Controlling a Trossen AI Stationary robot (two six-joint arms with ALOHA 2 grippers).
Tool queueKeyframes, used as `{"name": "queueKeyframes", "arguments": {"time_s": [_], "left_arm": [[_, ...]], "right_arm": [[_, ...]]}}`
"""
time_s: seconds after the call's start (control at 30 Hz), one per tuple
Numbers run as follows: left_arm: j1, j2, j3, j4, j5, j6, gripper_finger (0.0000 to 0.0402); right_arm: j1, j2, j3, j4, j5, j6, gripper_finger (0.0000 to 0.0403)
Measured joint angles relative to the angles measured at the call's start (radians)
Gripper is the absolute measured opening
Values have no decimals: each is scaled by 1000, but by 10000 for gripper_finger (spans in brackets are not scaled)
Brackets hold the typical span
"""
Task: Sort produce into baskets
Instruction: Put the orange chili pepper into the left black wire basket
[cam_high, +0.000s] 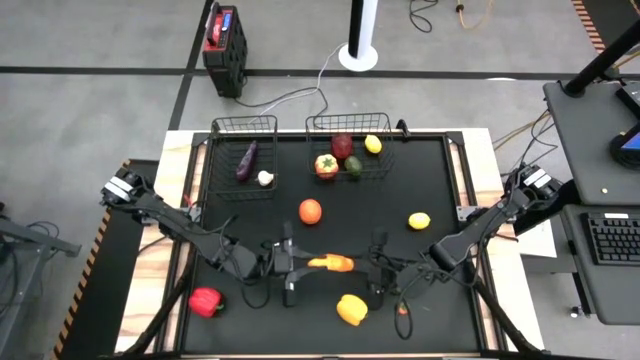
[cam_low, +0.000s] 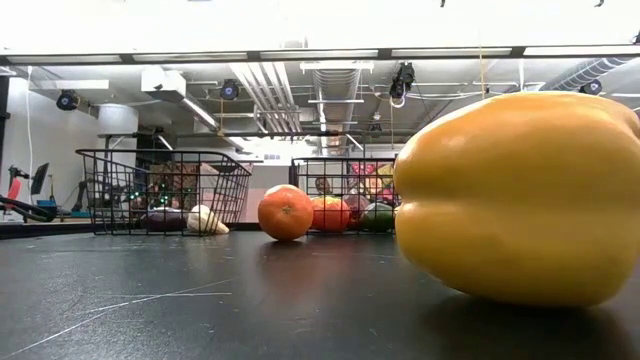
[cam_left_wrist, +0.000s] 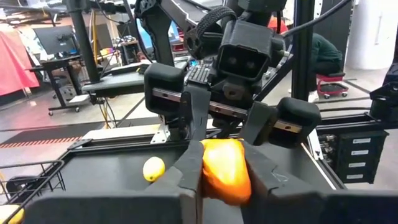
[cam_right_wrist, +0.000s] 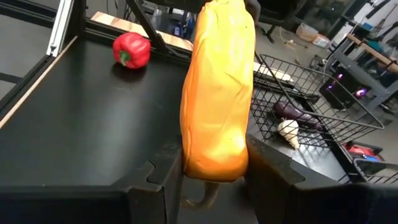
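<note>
Here, narrow basket (cam_high: 243, 150) holds eggplant (cam_high: 246, 160) and garlic (cam_high: 265, 178).

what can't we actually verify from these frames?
- Low view: both grippers and the orange toy carrot are out of frame; the big yellow toy pepper fills its right side.
- Low view: contents of the wider black wire basket overlap behind mesh.
- High view: the small item below the right gripper is too small to identify.

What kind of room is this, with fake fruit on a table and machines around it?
Probably a robotics lab or workshop. Two robot arms work over a black table of toy produce; exposed ducts and pipes run under the ceiling; a desk with a keyboard stands beside the table, and cables trail over the concrete floor.
</note>
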Motion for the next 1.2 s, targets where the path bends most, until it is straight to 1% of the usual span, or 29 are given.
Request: {"name": "queueKeyframes", "arguments": {"time_s": [0.1,0.17,0.4,0.5,0.57,0.67,0.77,0.83,0.9,1.0,1.07,1.2], "left_arm": [[0,0,0,-2,-2,-3,40],[0,0,0,-1,-3,-5,40],[0,0,0,-4,-20,-9,54],[0,-4,0,-13,-21,1,52],[0,-19,0,-34,-53,5,51],[0,-61,9,-129,-166,-11,51],[4,-111,54,-355,-288,-71,51],[13,-143,105,-561,-353,-128,51],[30,-168,163,-781,-395,-200,51],[73,-191,252,-1127,-433,-334,51],[115,-200,308,-1356,-438,-443,51],[222,-214,389,-1731,-435,-643,51]], "right_arm": [[0,0,2,-5,0,20,139],[0,0,7,-10,1,27,149],[0,0,37,-15,13,16,219],[0,0,75,-78,25,25,246],[1,-1,112,-151,61,49,262],[-2,-7,180,-302,85,127,282],[-7,-7,245,-443,92,205,297],[-13,-7,283,-519,91,256,304],[-21,-7,312,-581,91,300,309],[-30,-7,333,-625,90,324,313],[-34,-7,339,-632,90,326,313],[-45,-7,334,-634,88,327,308]]}}
